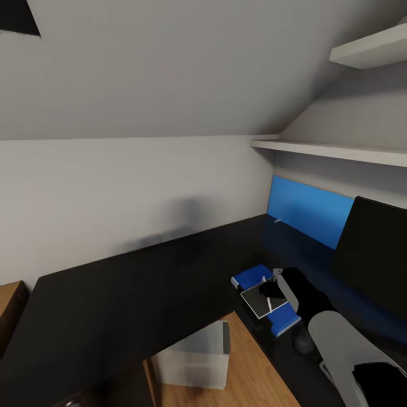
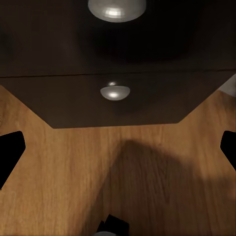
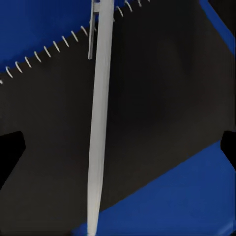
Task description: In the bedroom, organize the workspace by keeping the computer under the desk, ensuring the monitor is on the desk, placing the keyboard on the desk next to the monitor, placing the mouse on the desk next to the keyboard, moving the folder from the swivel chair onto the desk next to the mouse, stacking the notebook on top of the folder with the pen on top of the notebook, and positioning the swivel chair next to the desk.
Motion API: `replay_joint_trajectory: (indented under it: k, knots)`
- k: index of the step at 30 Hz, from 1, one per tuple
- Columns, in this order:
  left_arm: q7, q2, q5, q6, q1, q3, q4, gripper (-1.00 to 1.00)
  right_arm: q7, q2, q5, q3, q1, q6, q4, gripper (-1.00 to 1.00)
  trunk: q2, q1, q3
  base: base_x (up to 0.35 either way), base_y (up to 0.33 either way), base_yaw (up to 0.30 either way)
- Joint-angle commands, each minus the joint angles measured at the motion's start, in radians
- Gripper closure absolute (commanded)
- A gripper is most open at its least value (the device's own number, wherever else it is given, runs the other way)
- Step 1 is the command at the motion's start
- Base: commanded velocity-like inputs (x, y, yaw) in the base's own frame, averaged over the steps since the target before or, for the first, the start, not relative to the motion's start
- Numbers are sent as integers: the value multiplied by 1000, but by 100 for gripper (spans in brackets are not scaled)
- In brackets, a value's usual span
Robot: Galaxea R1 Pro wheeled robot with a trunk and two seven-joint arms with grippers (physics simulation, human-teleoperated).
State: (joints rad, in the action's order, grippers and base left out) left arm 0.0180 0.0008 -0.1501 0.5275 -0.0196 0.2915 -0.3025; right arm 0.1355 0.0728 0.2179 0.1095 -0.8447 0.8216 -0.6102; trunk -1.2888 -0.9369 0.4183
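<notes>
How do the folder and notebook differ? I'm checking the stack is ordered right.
The folder is bright blue and larger, lying flat on the desk; the notebook is smaller, spiral-bound along one edge, and sits on top, leaving blue showing at both ends. The notebook carries the pen; the folder carries the notebook. Both are flat rectangles.

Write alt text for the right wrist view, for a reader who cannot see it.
A slim white pen lies lengthwise across a dark spiral-bound notebook, which rests on a bright blue folder. The right pincer's dark fingertips sit wide apart at the picture's two side edges, open, gripping nothing.
</notes>
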Motion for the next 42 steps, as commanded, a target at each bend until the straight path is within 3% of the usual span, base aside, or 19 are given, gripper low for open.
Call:
replay_joint_trajectory:
  k: [1,13,21,30,42]
  knots:
    - [2,0,-9,1,0,-3,-1,-100,9,1,11,7,0,4,-1,-100,7,4,-2,0,0,0]
    - [3,1,-9,0,0,-3,-1,-100,10,-1,12,8,0,-2,-9,-100,91,50,-40,0,0,0]
    - [4,-1,-8,0,0,-4,-1,-100,10,-16,15,9,0,-28,-27,-100,147,81,-65,0,0,0]
    - [8,-1,-8,0,0,-5,-1,-100,11,-40,18,6,0,-82,-57,-100,147,81,-65,0,0,0]
    - [11,-1,-6,0,0,-6,-1,-100,9,-71,20,6,0,-95,-63,-100,147,81,-65,0,0,0]
